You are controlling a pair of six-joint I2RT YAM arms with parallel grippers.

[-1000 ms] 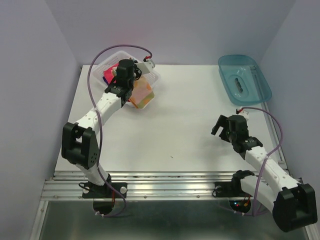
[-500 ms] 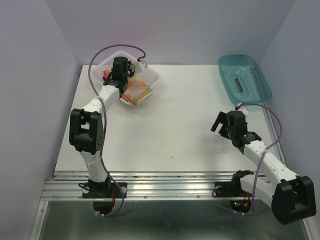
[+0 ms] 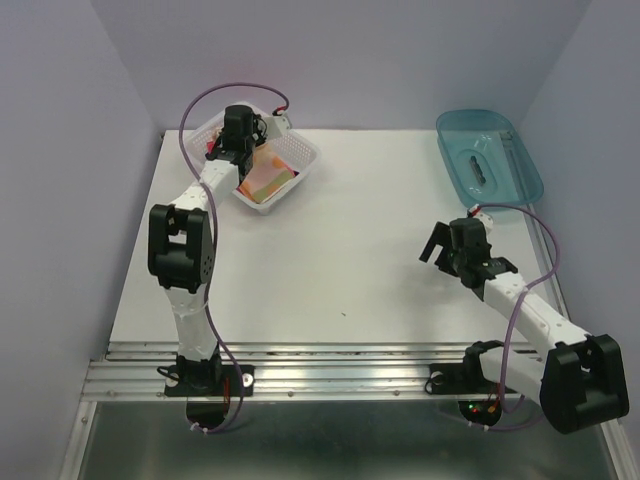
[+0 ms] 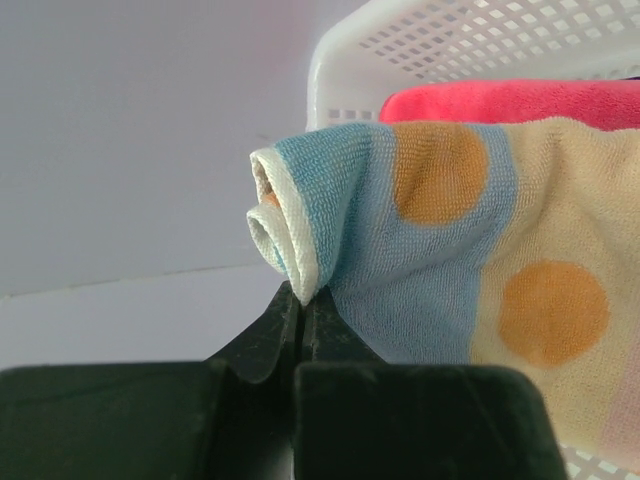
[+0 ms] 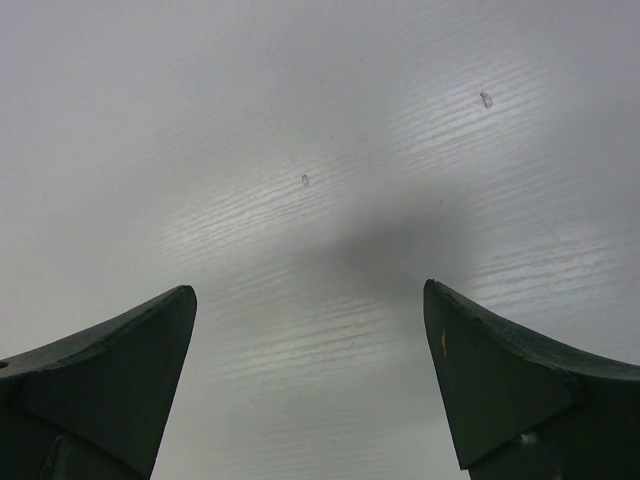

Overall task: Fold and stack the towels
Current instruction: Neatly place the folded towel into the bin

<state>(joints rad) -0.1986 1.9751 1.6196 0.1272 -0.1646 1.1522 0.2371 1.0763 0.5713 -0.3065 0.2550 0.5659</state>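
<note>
The towels (image 3: 272,172) lie in a basket (image 3: 300,150) at the desk's (image 3: 350,260) far left, a tray (image 3: 520,180) at far right; left end effector (image 4: 300,310) at the basket, right end effector (image 3: 445,250) above the desk's near right

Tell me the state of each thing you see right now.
left pincer, shut on the spotted towel corner.
right pincer, open, empty, above the table.
spotted towel, corner rolled and pinched.
pink towel, lying in the basket.
basket, upright, holding towels.
blue tray, untouched.

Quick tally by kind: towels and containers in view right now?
Towels: 2 (spotted towel, pink-red towel); any others are hidden
Baskets: 1 (white basket)
Trays: 1 (teal tray)
Total: 4
</note>
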